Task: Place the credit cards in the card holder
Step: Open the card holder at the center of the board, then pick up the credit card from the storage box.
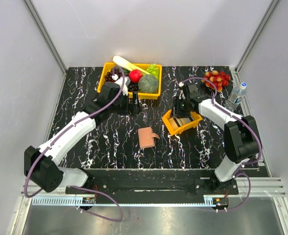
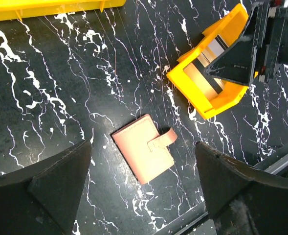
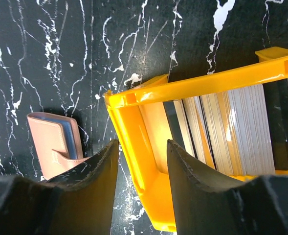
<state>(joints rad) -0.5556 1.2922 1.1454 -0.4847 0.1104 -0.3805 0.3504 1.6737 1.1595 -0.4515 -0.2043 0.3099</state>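
As right end effector (image 3: 142, 143) straddles tray wall (image 3: 128, 120), card holder (image 2: 144, 148) apart.

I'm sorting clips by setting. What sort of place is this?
Most likely a robot lab test cell: plain white panel walls in metal framing box in a black marbled table, a left arm and right arm are bolted at its near edge, and a yellow bin of fruit sits as a prop.
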